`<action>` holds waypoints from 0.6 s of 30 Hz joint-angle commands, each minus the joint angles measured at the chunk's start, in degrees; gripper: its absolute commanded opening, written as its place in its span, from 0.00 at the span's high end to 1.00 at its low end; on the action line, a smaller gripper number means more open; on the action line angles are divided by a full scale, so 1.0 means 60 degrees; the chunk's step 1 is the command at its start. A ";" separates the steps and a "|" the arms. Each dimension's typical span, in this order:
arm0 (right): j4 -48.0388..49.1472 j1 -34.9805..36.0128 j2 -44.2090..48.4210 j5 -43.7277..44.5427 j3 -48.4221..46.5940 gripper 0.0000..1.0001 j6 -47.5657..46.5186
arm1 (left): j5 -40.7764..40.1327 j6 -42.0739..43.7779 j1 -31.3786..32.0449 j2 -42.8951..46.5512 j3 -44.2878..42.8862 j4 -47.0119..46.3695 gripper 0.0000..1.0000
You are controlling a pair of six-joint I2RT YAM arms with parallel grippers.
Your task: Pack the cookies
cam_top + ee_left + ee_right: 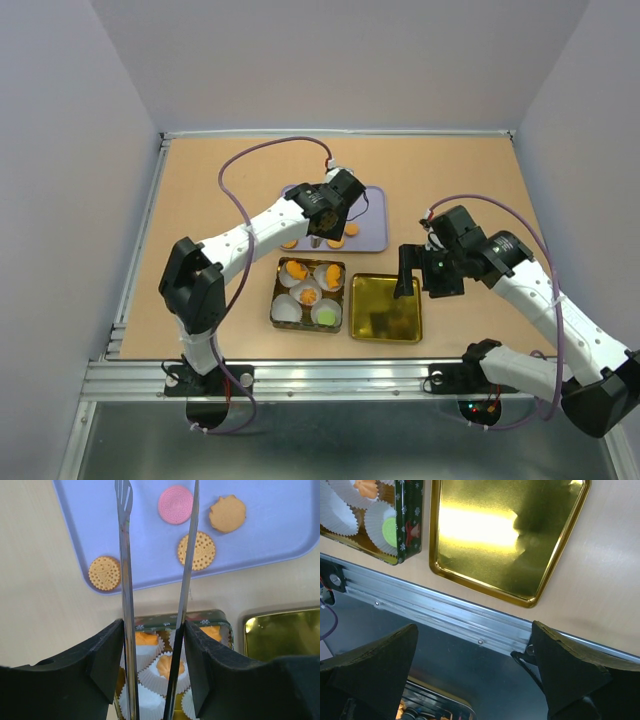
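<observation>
Top external view shows you the table [200, 200], lavender tray [280, 535], gold lid [495, 540] and green tin [410, 525]. Your right gripper [474, 630] hangs wide open and empty near the lid. Your left gripper [155, 650] clamps metal tongs [126, 605], tips apart around a pink cookie [175, 504]. Cookies [197, 550] lie on the tray, some in the tin.

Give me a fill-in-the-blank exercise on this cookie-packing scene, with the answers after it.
The left gripper grips metal tongs; the right gripper stands ___.
In the left wrist view, the tray holds three orange cookies, and the fourth cookie is ___.
In the tin, the lone non-orange cookie is ___.
The gold lid lies to the tin's ___.
Missing words: open, pink, green, right.
</observation>
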State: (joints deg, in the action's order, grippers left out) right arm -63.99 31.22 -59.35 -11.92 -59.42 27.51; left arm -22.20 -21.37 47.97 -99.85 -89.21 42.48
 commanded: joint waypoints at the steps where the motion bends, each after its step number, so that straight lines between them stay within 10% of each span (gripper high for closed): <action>1: 0.0323 0.0084 -0.0039 0.0302 -0.0160 0.00 -0.0219 | -0.0123 0.0339 -0.0186 -0.0523 -0.0804 -0.0152 0.40; 18: 0.0381 0.0070 -0.0435 0.0654 -0.0439 0.00 -0.0219 | 0.0110 0.0777 -0.0831 -0.2239 -0.2548 0.0317 0.44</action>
State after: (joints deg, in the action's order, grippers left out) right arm -63.81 31.22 -61.82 -9.37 -59.46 26.92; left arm -21.23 -18.13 43.59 -113.21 -100.47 43.27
